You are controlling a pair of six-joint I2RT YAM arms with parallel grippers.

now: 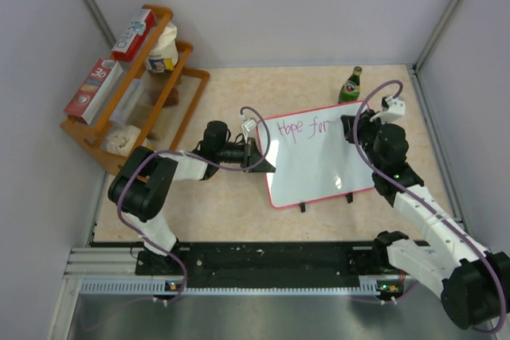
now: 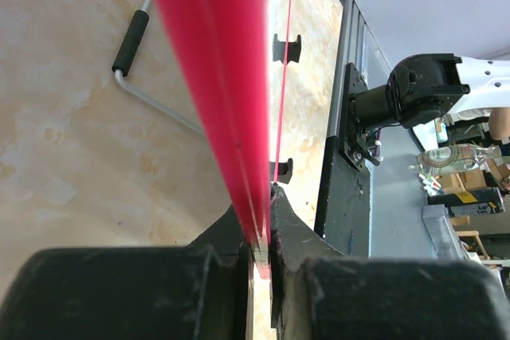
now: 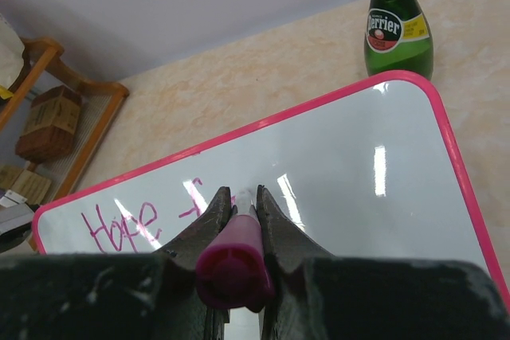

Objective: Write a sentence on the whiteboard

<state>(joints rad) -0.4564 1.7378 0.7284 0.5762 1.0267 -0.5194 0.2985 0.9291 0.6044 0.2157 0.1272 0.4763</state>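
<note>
The whiteboard (image 1: 319, 161) stands at a slant mid-table, glossy white with a red-pink rim and two black clip feet at its near edge. The sentence (image 1: 301, 128) reads "Hope for" in pink-purple along the top line. My left gripper (image 1: 259, 157) is shut on the board's left rim, seen edge-on in the left wrist view (image 2: 239, 101). My right gripper (image 1: 352, 129) is shut on a pink marker (image 3: 235, 256), tip down on the board (image 3: 351, 189) just right of the written words (image 3: 119, 224).
A green Perrier bottle (image 1: 350, 85) stands just beyond the board's far right corner. A wooden rack (image 1: 135, 89) with boxes and jars fills the far left. A metal rod with a black grip (image 2: 139, 53) is behind the board.
</note>
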